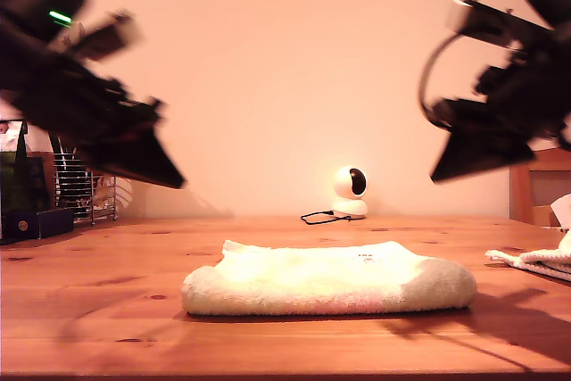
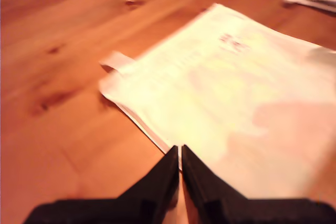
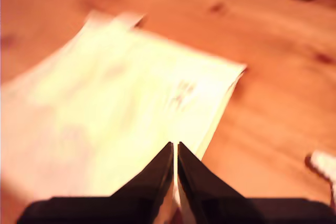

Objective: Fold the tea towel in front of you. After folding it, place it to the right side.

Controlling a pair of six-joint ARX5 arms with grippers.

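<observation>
Wooden table, folded towel, grippers closed, empty

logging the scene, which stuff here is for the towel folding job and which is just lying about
For the job: tea towel, folded on the table; my first gripper; my second gripper.

Lying about: small white camera, wire rack, other cloth.

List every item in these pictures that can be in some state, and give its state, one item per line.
Tea towel: folded, lying flat on the table, not held.
My first claw: shut, empty, raised above the towel.
My second claw: shut, empty, raised above the towel.
Second cloth: lying at the exterior view's right edge, apart from the towel.
Small white camera: upright at the table's far side.
</observation>
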